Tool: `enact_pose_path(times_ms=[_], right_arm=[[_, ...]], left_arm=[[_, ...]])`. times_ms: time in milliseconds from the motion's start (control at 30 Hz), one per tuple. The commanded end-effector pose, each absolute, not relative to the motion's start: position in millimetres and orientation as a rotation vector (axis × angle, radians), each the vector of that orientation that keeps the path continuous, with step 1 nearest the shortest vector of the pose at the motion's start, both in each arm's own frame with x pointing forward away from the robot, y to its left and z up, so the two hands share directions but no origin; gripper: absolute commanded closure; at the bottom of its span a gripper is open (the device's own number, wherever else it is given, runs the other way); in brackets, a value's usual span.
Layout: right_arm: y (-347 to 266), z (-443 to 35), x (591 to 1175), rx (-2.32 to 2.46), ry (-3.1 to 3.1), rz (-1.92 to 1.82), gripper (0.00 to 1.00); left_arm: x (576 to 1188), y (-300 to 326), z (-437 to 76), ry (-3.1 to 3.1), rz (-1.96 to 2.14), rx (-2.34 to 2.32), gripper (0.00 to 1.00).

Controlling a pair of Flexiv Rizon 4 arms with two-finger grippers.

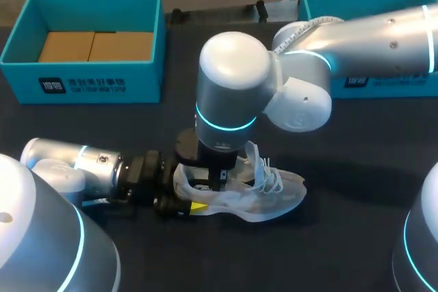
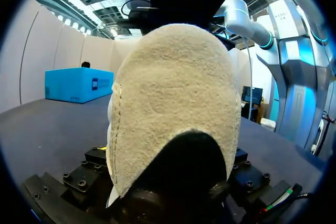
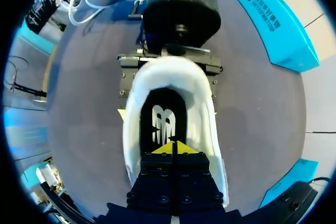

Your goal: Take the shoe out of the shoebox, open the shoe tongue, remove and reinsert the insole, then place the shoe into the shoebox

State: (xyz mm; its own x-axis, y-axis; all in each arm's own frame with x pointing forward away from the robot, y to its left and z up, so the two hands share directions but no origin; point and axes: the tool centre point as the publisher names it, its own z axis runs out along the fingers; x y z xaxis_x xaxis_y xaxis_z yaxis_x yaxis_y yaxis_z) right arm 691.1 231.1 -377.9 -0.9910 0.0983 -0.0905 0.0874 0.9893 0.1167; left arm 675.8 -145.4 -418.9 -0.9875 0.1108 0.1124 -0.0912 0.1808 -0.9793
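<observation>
Shoe (image 1: 274, 200): white, lying on its sole at the near middle of the bench (image 1: 356, 169), toe toward my right, out of the box. Loose white laces (image 1: 268, 172) are bunched over the forefoot. The cream heel (image 2: 173, 108) faces the left wrist camera and fills most of that view.

Left end effector (image 1: 186, 204): level with the bench, clamped across the heel. One yellow tip shows against the near side wall; the far one is hidden by the collar. The left arm (image 1: 75, 165) comes in low from the near left.

Right end effector (image 3: 173, 148): pointing straight down into the shoe opening, yellow tips together, sitting over the black insole (image 3: 157, 119) with its white mark. Nothing visible between the tips. The right arm (image 1: 369, 39) crosses from the far right and hangs above the shoe, hiding the collar in the head view.

Room: the shoe is well apart from both boxes. Dark bench surface lies beyond the toe on the right and between the shoe and the far row.

Containers: a teal shoebox (image 1: 102, 83) stands at far left, open top, with brown cardboard (image 1: 96, 46) lying flat inside. A second teal box (image 1: 390, 85) stands at far right, near the bench's far edge and partly behind the right arm; its contents cannot be seen.
</observation>
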Motion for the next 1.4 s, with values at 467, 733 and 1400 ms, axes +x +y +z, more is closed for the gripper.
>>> enact_pose_path(times_ms=[467, 733, 1400], right_arm=[[191.9, -381.8, 688.6, 0.265, 3.01, 0.133, 1.0], [183.6, -385.4, 691.1, 0.293, 3.003, 0.115, 1.0], [190.4, -408.5, 696.8, 0.26, 3.086, 0.11, 0.64]], left_arm=[[674.9, -145.8, -419.4, -2.289, 1.916, -0.017, 1.0], [674.9, -145.8, -419.4, -2.289, 1.916, -0.017, 1.0], [674.9, -145.8, -419.4, -2.289, 1.916, -0.017, 1.0]])
